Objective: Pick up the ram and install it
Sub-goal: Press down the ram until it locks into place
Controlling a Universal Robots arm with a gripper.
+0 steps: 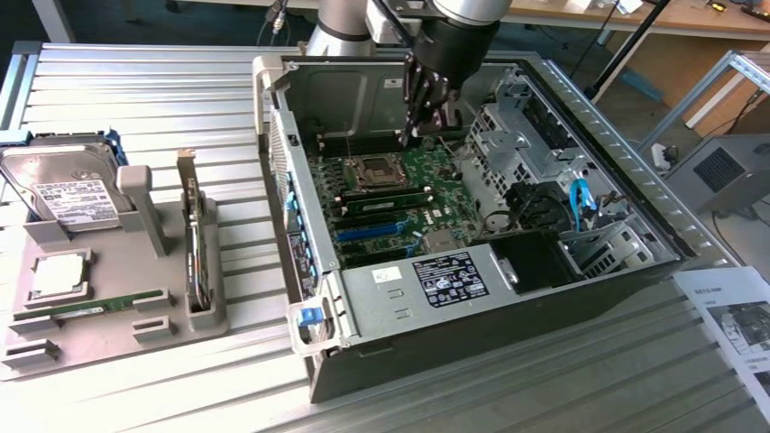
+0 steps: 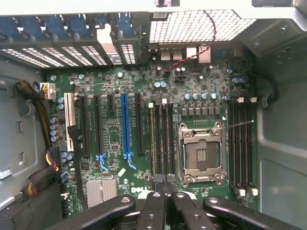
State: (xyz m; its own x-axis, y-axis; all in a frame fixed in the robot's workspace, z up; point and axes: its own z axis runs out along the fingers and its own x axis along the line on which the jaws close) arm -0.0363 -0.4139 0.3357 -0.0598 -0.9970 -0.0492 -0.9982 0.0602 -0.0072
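In the exterior view, the arm [image 1: 361,18] is cut off by the upper edge, so its upper links are not seen. The paper sheet [image 1: 734,325] at the exterior view's right is cropped by the edge, and its print is too small to be read. The text on the hard drive [image 1: 67,194] label cannot be made out. In the wrist view, the pincer [image 2: 165,184] is cut off by the picture's edge, and part of the motherboard [image 2: 144,139] is hidden behind its fingers [image 2: 153,211].
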